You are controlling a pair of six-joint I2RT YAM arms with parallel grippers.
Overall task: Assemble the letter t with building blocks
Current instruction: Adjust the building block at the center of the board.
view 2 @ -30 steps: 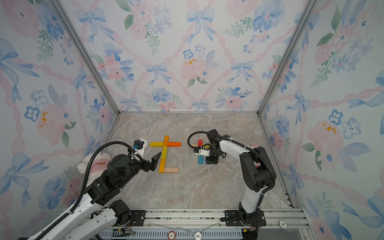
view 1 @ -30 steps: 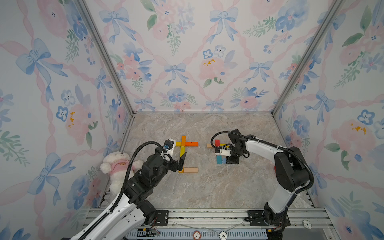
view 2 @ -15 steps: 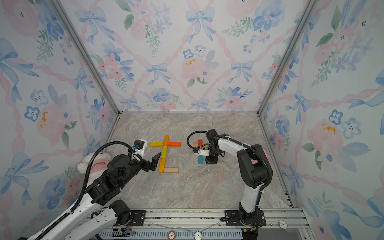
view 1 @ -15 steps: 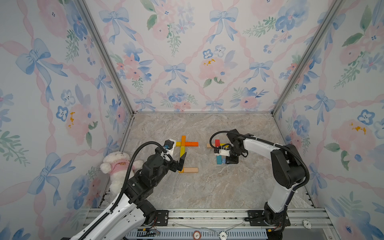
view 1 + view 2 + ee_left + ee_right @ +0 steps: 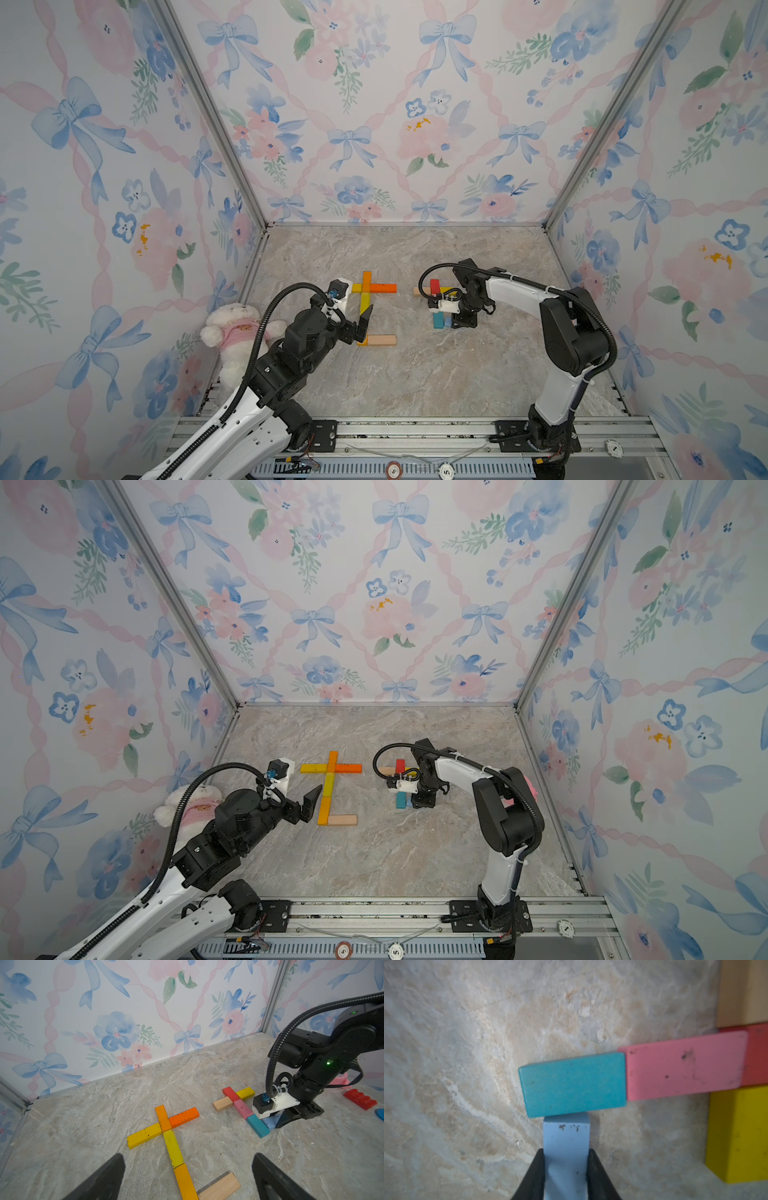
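right tool (image 5: pixel 565 1152) pinching light-blue block (image 5: pixel 566 1134), left tool (image 5: pixel 188 1158) — wide

Your marble tabletop (image 5: pixel 415 374) carries a yellow-and-orange block cross (image 5: pixel 365 291), with a bare wood block (image 5: pixel 381 340) touching its foot. Right of the cross lie a pink block (image 5: pixel 242 1109), teal block (image 5: pixel 257 1125) and light blue block (image 5: pixel 565 1147); left of it, a plush bear (image 5: pixel 235 330).

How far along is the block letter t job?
Done: the yellow-orange t lies complete, wooden foot included. In hand: the right gripper clamps the light blue block against the teal block, footing a second t. Left: probably just releasing it. The left gripper is open.
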